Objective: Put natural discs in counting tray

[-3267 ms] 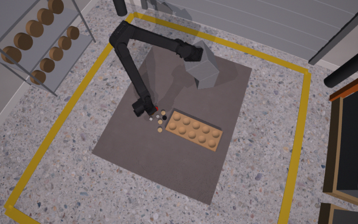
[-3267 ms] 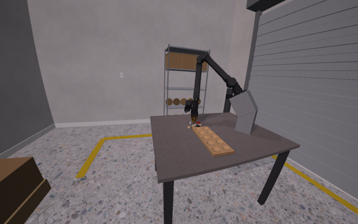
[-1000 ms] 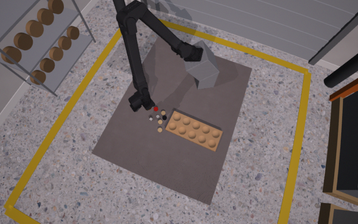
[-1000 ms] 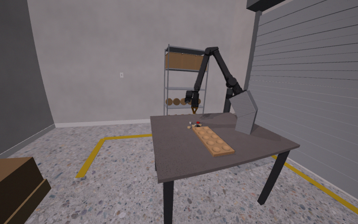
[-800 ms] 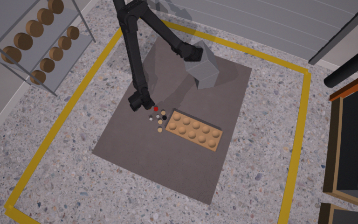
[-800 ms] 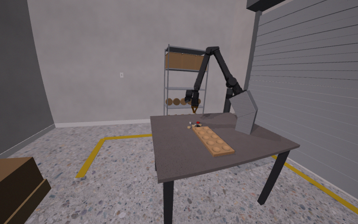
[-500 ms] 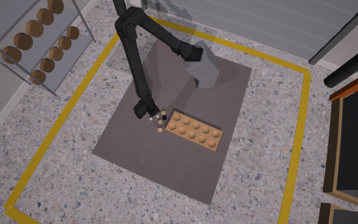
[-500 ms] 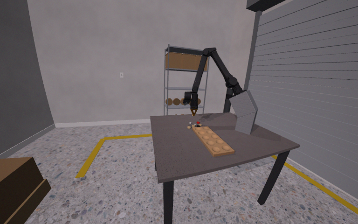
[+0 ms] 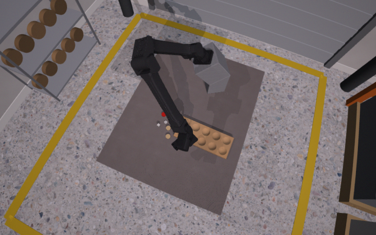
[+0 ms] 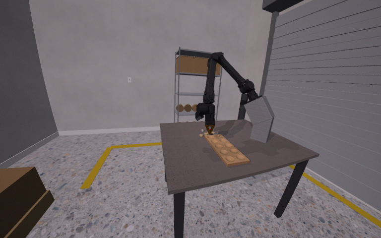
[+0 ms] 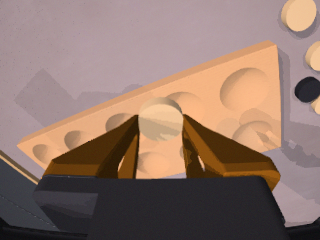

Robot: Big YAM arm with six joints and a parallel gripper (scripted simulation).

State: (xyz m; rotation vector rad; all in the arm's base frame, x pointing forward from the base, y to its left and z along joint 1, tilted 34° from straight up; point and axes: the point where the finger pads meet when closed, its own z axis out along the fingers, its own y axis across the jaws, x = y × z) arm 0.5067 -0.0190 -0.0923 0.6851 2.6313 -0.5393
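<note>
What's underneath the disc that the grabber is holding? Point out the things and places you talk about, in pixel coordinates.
The wooden tray (image 9: 225,154) (image 10: 237,162) (image 11: 270,50) is below the held disc (image 11: 161,120), with part of a pocket peeking out beside it. The disc and the gripper (image 9: 194,139) (image 10: 210,133) (image 11: 160,121) hide the spot right underneath.

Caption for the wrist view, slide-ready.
Claw shut on a pale disc above the tray, other discs beside it.

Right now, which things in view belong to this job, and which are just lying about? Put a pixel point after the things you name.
Belongs to the job:
- counting tray (image 9: 208,138) (image 10: 238,162) (image 11: 260,55)
- natural disc in the hand (image 11: 161,119)
- loose natural discs (image 9: 168,136) (image 10: 201,135) (image 11: 299,14)
- hand (image 9: 186,141) (image 10: 210,133) (image 11: 160,121)

Just lying about:
- red disc (image 9: 163,114) (image 10: 210,129)
- black disc (image 11: 308,89)
- white cube (image 9: 158,124) (image 10: 202,130)
- small white piece (image 9: 165,122)
</note>
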